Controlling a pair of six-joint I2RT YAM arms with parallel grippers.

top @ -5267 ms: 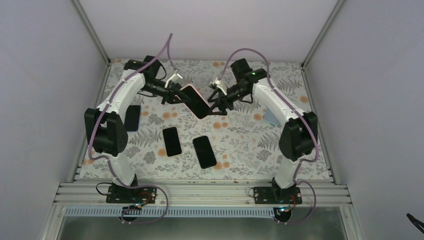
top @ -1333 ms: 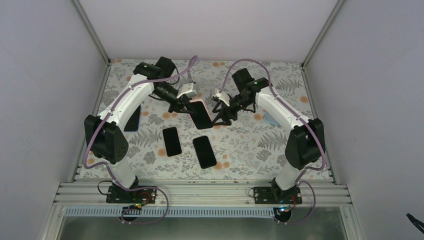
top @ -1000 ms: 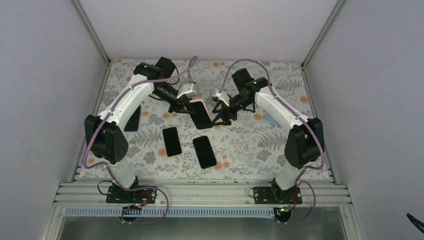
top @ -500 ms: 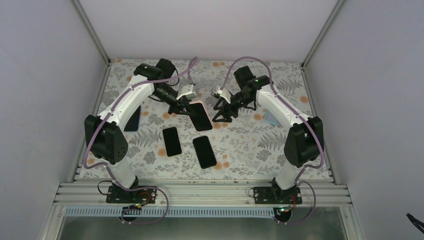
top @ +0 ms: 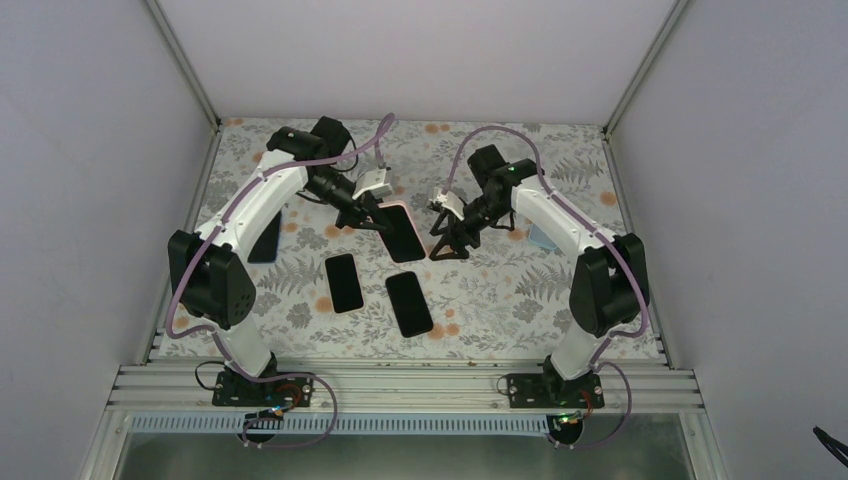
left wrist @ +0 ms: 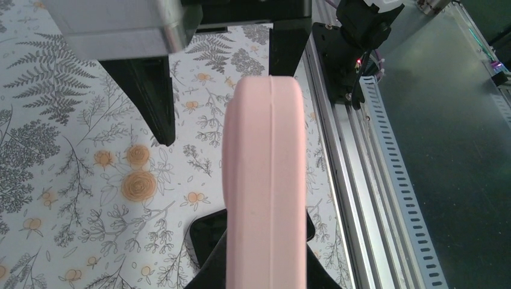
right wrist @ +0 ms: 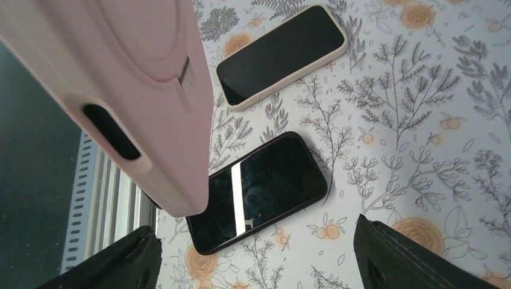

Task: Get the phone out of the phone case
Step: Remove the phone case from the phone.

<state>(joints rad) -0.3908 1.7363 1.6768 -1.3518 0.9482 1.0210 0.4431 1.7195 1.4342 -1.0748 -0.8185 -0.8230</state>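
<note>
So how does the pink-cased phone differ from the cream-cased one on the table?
The pink-cased phone is gripped above the table by the left gripper; the cream-cased phone lies flat on it, screen up, untouched. One case is pink, the other cream. Both phones are cased.

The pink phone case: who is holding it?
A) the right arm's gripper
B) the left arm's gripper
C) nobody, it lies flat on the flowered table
B: the left gripper is clamped on one end of the pink phone case, while the right gripper is open.
</note>
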